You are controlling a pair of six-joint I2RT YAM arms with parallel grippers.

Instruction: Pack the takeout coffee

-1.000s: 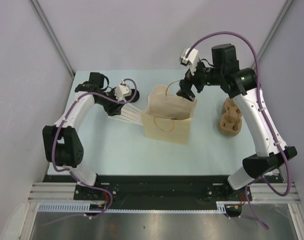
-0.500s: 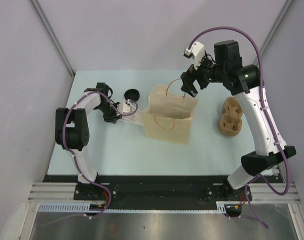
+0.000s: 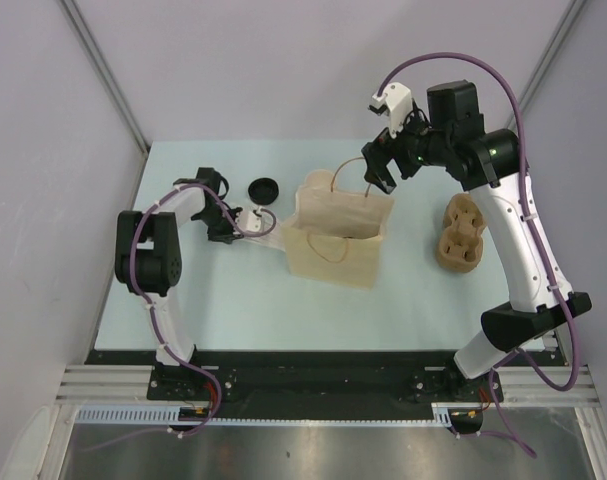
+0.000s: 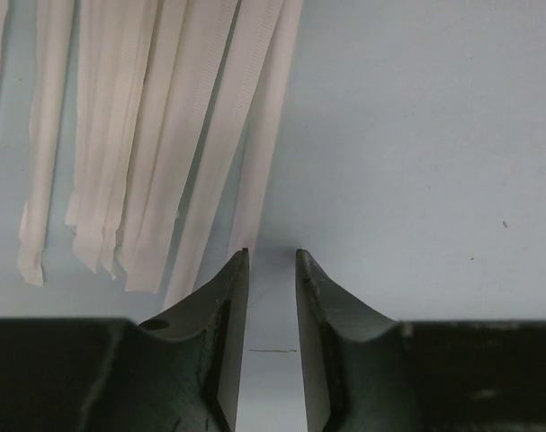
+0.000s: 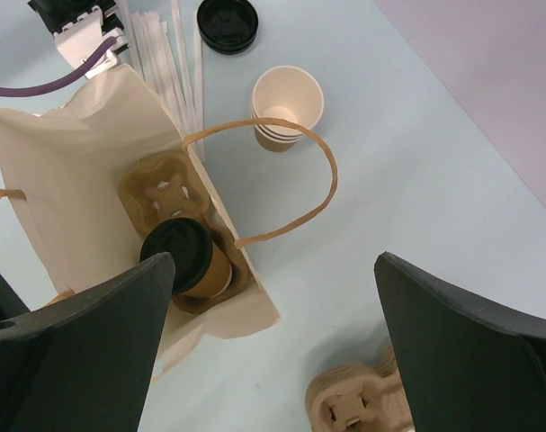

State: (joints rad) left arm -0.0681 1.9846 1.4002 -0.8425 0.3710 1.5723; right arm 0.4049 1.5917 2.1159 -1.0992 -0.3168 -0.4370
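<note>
The takeout coffee (image 5: 184,259), a brown cup with a black lid, stands in a cardboard carrier (image 5: 160,193) inside the open paper bag (image 5: 70,171). In the top view the bag (image 3: 335,250) stands mid-table and hides the cup. My right gripper (image 5: 274,261) is wide open and empty, raised over the bag's back right corner (image 3: 376,172). My left gripper (image 4: 272,254) is low over the table beside white wrapped straws (image 4: 156,135). Its jaws are a narrow gap apart with nothing between them. It sits left of the bag (image 3: 255,224).
A loose black lid (image 3: 263,189) lies behind the straws (image 3: 266,238). A stack of lidless brown cups (image 5: 286,103) stands behind the bag. A stack of cardboard carriers (image 3: 461,235) lies at the right. The bag's handle (image 5: 295,193) arches over its rim.
My left arm folded back and its gripper moved nearer to me onto the straws, uncovering the black lid. My right gripper shifted only slightly above the bag.
</note>
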